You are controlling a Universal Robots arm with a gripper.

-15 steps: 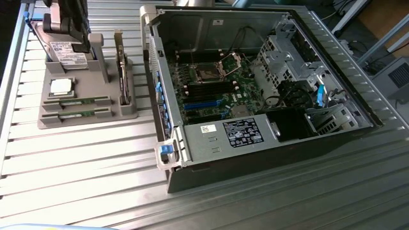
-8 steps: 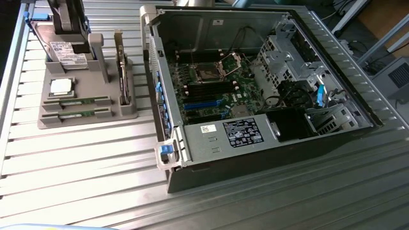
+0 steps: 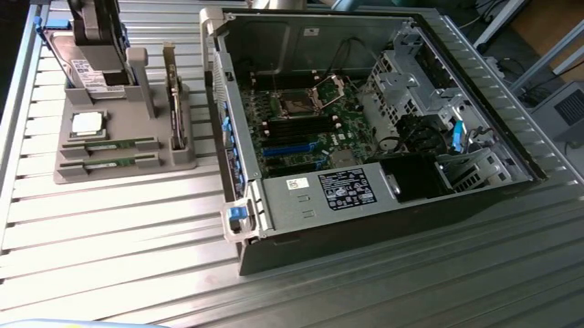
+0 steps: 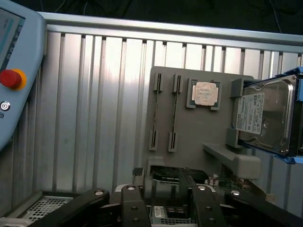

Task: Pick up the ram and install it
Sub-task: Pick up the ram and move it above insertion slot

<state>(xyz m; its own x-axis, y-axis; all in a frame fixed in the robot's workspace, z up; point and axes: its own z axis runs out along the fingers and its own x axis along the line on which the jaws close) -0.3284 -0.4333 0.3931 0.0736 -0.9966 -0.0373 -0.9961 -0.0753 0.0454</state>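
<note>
Two ram sticks [image 3: 114,145] [image 3: 111,164] stand on edge in the slots of a grey holder [image 3: 128,174] at the exterior view's left, green with dark chips. From the wrist they appear as two thin lines [image 4: 155,111] [image 4: 173,111] on the holder [image 4: 199,127]. My gripper [image 4: 163,201] hangs above the holder. Its dark fingers [image 4: 130,203] stand apart with nothing between them, well clear of the ram. The motherboard's black memory slots [image 3: 294,128] lie inside the case.
The holder also carries a square silver processor [image 3: 87,123], a hard drive with a white label [image 3: 87,68] in a blue caddy, and an upright card [image 3: 174,102]. A blue pendant with a red button [image 4: 12,78] lies on the ribbed metal table [image 3: 119,232].
</note>
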